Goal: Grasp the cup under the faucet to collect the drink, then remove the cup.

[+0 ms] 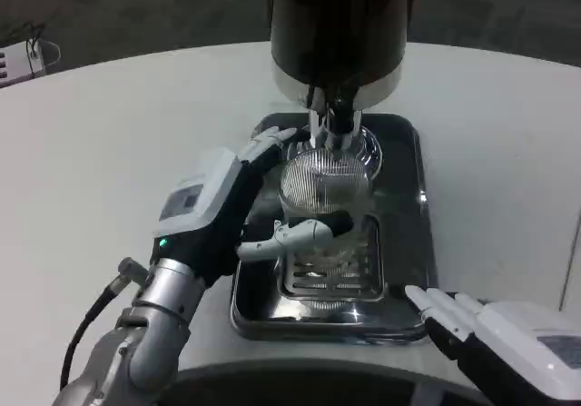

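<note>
White table (109, 152), left robot hand (238, 208) releasing cup (325, 188) under faucet (334, 120)

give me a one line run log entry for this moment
left hand releases ribbed clear glass cup | cup under dispenser faucet, over steel drip tray | right hand open, at tray corner
</note>
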You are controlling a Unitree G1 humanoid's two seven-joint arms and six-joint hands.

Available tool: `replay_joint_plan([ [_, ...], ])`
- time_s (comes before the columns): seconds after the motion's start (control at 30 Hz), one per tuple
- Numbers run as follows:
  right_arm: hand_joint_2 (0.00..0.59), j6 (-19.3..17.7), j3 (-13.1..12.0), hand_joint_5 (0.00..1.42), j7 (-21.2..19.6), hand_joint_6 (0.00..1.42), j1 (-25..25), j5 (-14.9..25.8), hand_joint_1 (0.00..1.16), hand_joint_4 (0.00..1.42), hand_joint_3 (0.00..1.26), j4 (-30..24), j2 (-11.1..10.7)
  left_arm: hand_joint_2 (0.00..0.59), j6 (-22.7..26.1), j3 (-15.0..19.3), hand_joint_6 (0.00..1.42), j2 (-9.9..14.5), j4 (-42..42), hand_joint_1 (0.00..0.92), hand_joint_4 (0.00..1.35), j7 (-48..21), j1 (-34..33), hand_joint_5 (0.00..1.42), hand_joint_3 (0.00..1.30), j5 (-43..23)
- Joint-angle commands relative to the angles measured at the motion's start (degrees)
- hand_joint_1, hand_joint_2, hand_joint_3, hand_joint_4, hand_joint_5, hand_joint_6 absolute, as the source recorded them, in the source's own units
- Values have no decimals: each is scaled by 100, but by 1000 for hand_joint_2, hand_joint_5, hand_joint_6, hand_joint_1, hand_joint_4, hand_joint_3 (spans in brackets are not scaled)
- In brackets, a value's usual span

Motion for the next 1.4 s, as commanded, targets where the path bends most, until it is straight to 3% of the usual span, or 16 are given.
replay_joint_plan([
  [0.03, 413, 119, 58, 0, 51, 0, -18, 64, 535, 0, 0, -82, -85, 0, -175, 89, 424, 129, -206, 103, 51, -105, 145, 252, 198, -226],
  [0.33, 413, 314, 113, 0, -19, 0, 3, 70, 535, 0, 0, -82, -207, 7, -254, 624, 424, 475, -1661, 82, 74, -617, 1266, 252, 205, -883],
  [0.57, 413, 377, 148, 0, -84, 0, -10, 58, 535, 0, 0, -82, -270, 41, -370, 1170, 390, 403, -2832, 2, 193, -1021, 1697, 299, 236, -1825],
  [0.77, 413, 438, 277, 0, -104, 0, -45, 10, 535, 0, 0, -82, -328, 54, 19, 1323, 358, 407, -3512, 0, 223, -1902, 1230, 316, 251, -2925],
  [0.9, 413, 497, 383, 0, -139, 0, -72, -29, 535, 0, 0, -82, -376, 58, 351, 1314, 351, 421, -3584, 0, 222, -2384, 780, 320, 235, -3291],
  [1.23, 413, 598, 503, 0, -201, 0, -111, -111, 535, 0, 0, -82, -394, 62, 873, 1099, 343, 338, -3026, 0, 209, -3456, -24, 316, 215, -3633],
  [1.4, 413, 594, 519, 0, -218, 0, -76, -178, 535, 0, 0, -82, -337, 63, 857, 972, 343, 264, -2822, 0, 208, -3859, -130, 319, 214, -3680],
])
